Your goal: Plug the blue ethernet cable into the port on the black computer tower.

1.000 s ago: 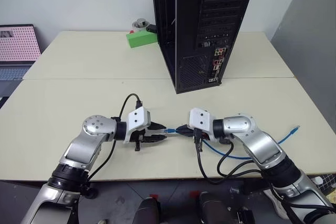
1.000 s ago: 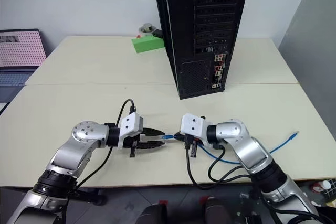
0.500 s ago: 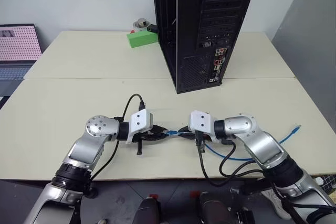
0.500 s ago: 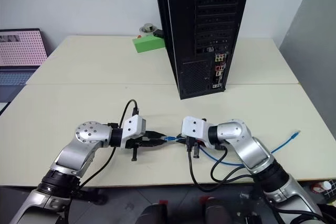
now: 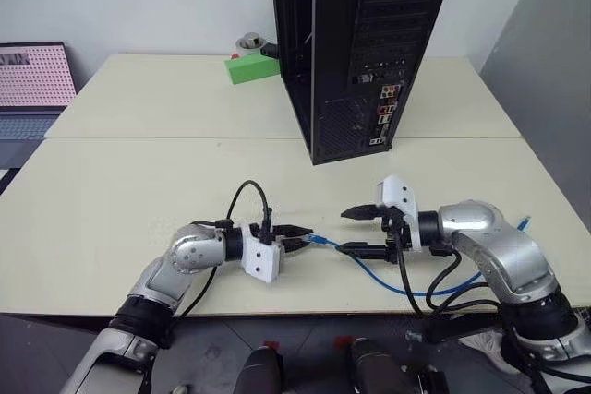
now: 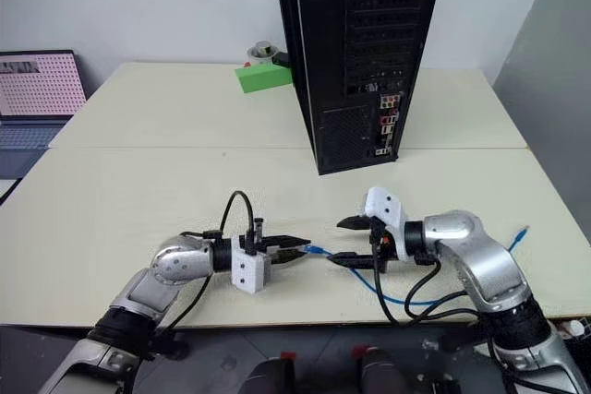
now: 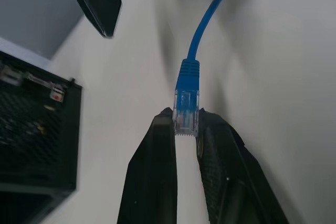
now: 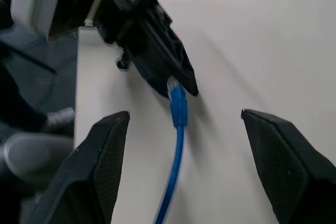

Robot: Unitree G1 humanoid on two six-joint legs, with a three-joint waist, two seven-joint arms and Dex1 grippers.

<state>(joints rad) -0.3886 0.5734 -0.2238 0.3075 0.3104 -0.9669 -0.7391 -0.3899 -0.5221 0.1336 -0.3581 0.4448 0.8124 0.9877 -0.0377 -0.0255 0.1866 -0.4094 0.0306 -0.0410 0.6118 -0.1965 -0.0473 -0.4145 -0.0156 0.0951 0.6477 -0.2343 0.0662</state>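
Pinching the clear plug [image 7: 186, 115] at its very end, the left gripper [image 5: 297, 237] has its jaws closed on the tip of the blue cable [image 5: 406, 285], low over the surface [image 5: 138, 182]. Just beside it, the right gripper [image 5: 360, 231] faces the plug with jaws spread wide and holding nothing; the cord trails beneath it and off toward the surface's right edge. Judging by its slack curves, the cable is light and limp, so only the short rigid plug will steer well, and the grip belongs on the blue boot behind it, keeping the latch free. Farther back stands the tower [image 5: 360, 43], its port [image 5: 380, 114] somewhere in the rear connector cluster, well apart from the plug.
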